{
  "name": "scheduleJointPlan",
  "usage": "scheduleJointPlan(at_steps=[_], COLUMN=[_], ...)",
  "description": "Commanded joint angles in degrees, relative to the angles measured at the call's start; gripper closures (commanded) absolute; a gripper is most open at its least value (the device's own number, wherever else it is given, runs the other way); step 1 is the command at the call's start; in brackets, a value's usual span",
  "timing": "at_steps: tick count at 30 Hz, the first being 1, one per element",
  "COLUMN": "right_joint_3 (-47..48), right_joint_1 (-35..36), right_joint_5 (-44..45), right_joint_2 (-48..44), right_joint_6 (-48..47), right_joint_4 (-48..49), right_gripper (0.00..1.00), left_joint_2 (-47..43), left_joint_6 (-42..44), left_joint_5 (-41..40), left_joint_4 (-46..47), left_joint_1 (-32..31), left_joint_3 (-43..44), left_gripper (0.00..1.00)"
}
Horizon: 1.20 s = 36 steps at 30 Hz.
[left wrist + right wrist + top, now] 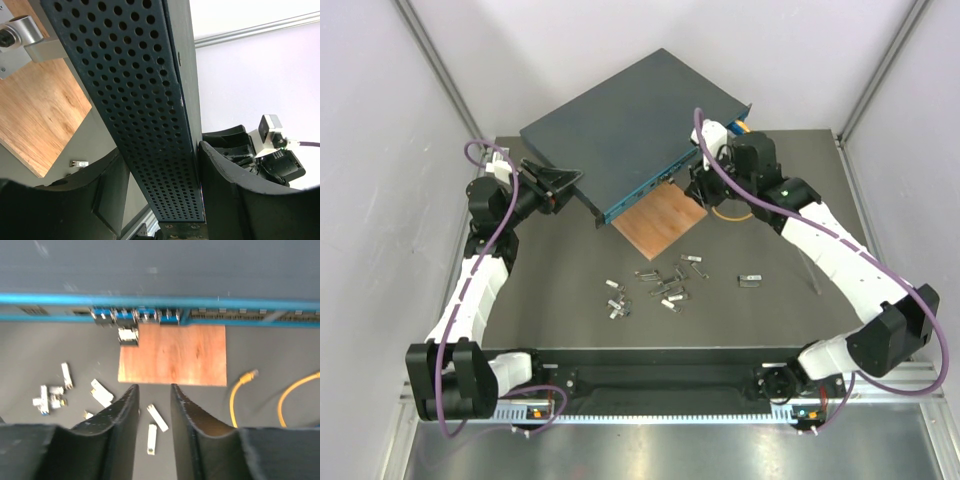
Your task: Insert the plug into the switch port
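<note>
Top view looks down over the table (770, 320); both wrist views closely face the switch (620, 135).

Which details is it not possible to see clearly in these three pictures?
- Right wrist view: blur smears the switch ports; whether the plug is fully seated is unclear.
- Top view: the right gripper covers those ports.
- Left wrist view: the switch's own side, inside the left gripper, hides its front face.
- Top view: loose connectors too small to identify.

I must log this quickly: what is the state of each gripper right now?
Left gripper: closed on the switch.
Right gripper: open, holding nothing.
</note>
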Motion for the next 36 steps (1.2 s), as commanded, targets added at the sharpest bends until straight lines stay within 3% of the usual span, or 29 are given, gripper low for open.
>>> scheduleJointPlan(at_steps=[1,16,36], right_joint_3=[2.2,5.2,3.1], right_joint_1=[0.8,1.9,1.9], right_joint_5=[-2.2,-2.0,-0.3], right_joint_2=[0.1,4.7,7.1], right_joint_6=[3.9,6.4,19.2], right_joint_4=[6.7,11.6,21.1], right_gripper=[0.7,0.78,0.86], left_joint_2=[1.8,1.7,1.4], left_joint_6=[4.3,4.0,3.7], left_joint_5=[-2.3,-2.2,-2.1], left_joint_4=[2.7,2.9,3.0], left_joint_1=[-1.0,-1.0,-1.1], left_joint_3=[1.9,1.6,0.0], left_gripper=[1.0,1.0,1.0])
